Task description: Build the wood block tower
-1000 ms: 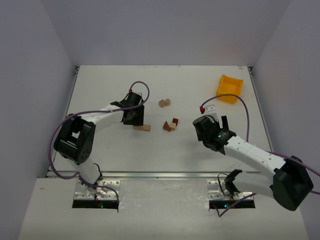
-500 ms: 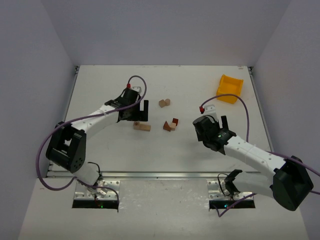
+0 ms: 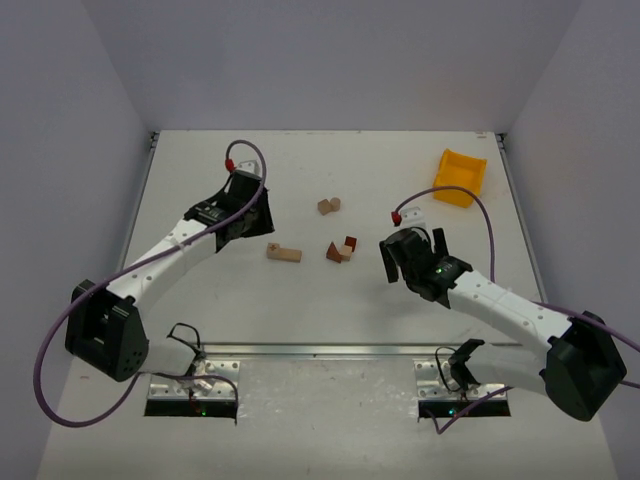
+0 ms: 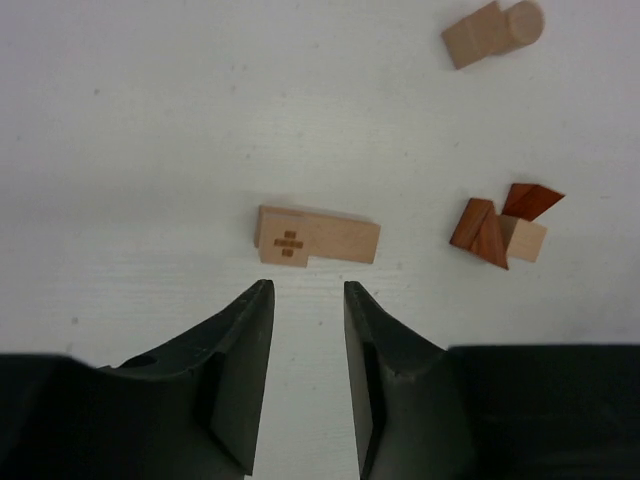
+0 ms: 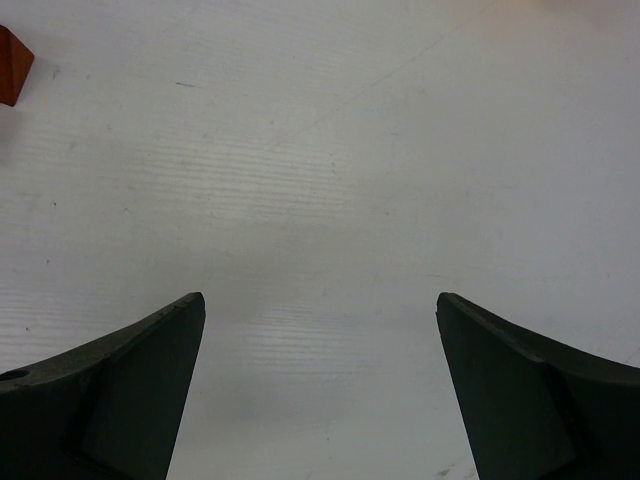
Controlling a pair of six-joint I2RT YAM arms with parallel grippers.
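Pale flat bar (image 4: 317,237) lies mid-frame, just above the left gripper (image 4: 306,290), jaws narrowly apart; reddish-and-tan blocks (image 4: 503,225) sit at right.

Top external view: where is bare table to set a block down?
Free: the far strip behind the tan pair; the near band between the flat bar and the table edge. Crowded: the centre, from flat bar to reddish cluster.

The overhead camera sits high behind both arm bases (image 3: 192,385), facing down over the white table (image 3: 330,300). The left wrist camera looks down from close by past the left gripper (image 4: 306,288), sharing with the overhead view the pale notched wooden bar (image 4: 318,237), the reddish-brown and tan block cluster (image 4: 500,228) and the tan block pair (image 4: 493,32). The right wrist camera, nearer still, faces the tabletop between the right gripper's (image 5: 320,298) fingers.
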